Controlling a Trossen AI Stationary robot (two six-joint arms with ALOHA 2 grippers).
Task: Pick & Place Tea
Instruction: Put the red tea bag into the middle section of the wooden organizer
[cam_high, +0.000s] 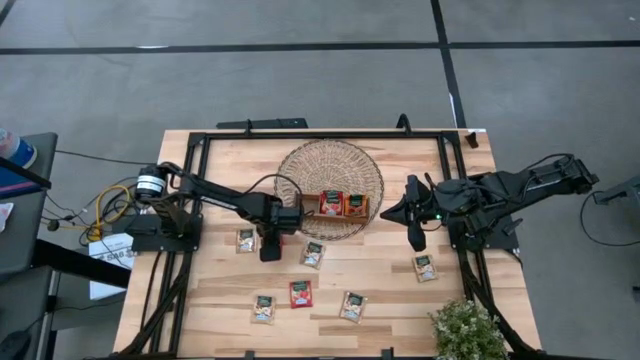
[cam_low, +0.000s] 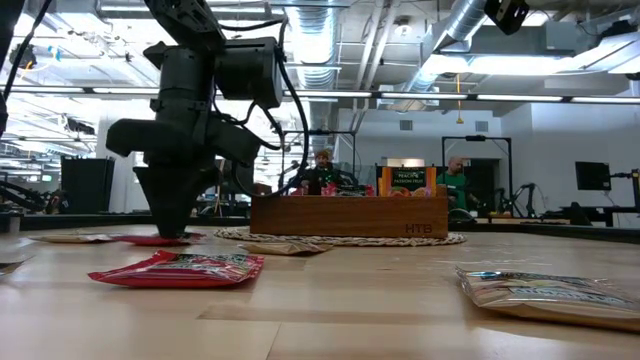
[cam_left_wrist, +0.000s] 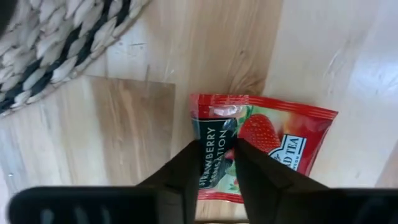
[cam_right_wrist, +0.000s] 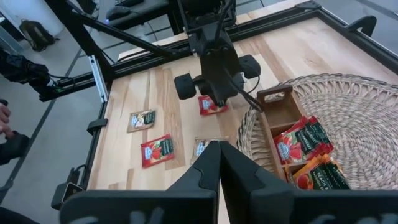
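A red strawberry tea sachet (cam_left_wrist: 280, 134) lies flat on the wooden table just off the wicker basket's (cam_high: 330, 160) rim. My left gripper (cam_left_wrist: 217, 149) stands on it, fingers pointing down and nearly shut, with the sachet's dark label between them. The low view shows the left gripper (cam_low: 170, 228) with its tips at table level. The wooden tray (cam_high: 340, 205) sits in the basket with red and orange sachets upright in it. My right gripper (cam_high: 415, 238), shut, waits above the table to the right of the basket. My left gripper pinches the red sachet at its dark-label part (cam_left_wrist: 214, 143), near one side edge. The fingers (cam_left_wrist: 186, 171) come from above, pointing down. The sachet still lies on the table, and its red strawberry half spreads flat beside the fingers.
Several other sachets lie loose on the table's near half: pale ones (cam_high: 246, 240), (cam_high: 313, 253), (cam_high: 264, 308), (cam_high: 352, 306), (cam_high: 426, 267) and a red one (cam_high: 301, 293). A potted plant (cam_high: 465, 330) stands at the near right corner. People sit in the room beyond the table.
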